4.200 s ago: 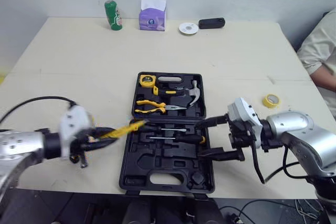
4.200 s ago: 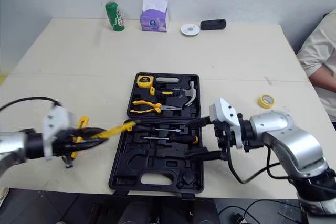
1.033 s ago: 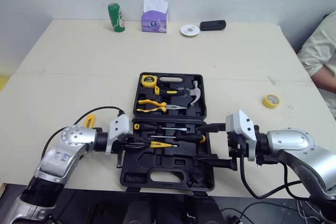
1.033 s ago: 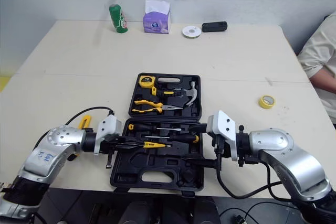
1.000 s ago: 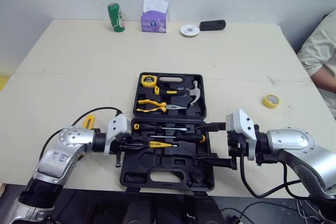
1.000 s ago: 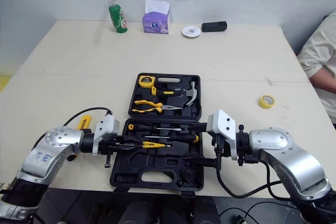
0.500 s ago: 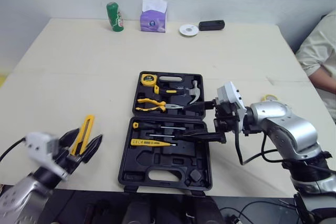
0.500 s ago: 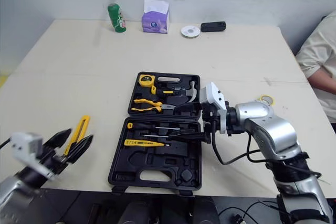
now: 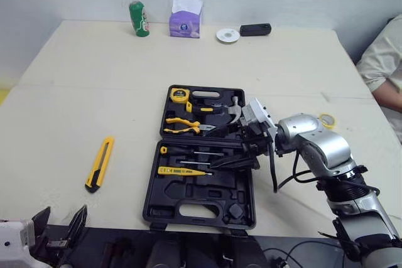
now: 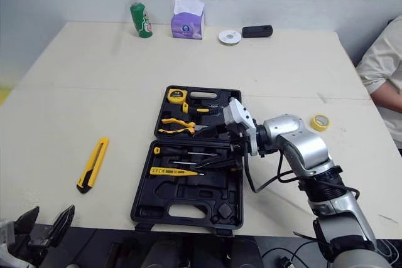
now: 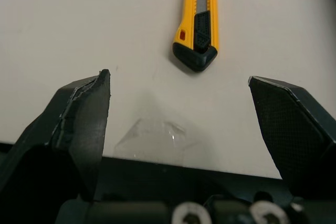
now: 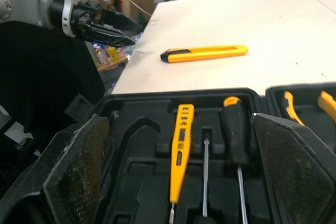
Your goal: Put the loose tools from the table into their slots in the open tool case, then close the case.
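Observation:
The open black tool case (image 9: 217, 187) lies at the table's front middle. Its lid half holds a tape measure (image 9: 179, 95), pliers (image 9: 182, 125) and a hammer (image 9: 232, 110). In the near half lie a black-handled screwdriver (image 12: 233, 129) and a yellow tester screwdriver (image 9: 182, 171). A yellow utility knife (image 9: 100, 164) lies loose on the table left of the case. My right gripper (image 9: 217, 147) hovers open over the case's right side, above the screwdrivers. My left gripper (image 9: 59, 227) is open and empty, off the table's front left corner, with the knife (image 11: 199, 19) ahead of it.
A yellow tape roll (image 9: 325, 119) lies right of the case. Along the far edge stand a green can (image 9: 139, 18), a tissue box (image 9: 185, 20), a white disc (image 9: 227, 34) and a black device (image 9: 254, 29). A person's arm (image 9: 383, 61) shows at the right edge.
My left gripper opened, left the yellow tester in the case and drew back past the table's front left corner. My right arm swung left over the case, still open.

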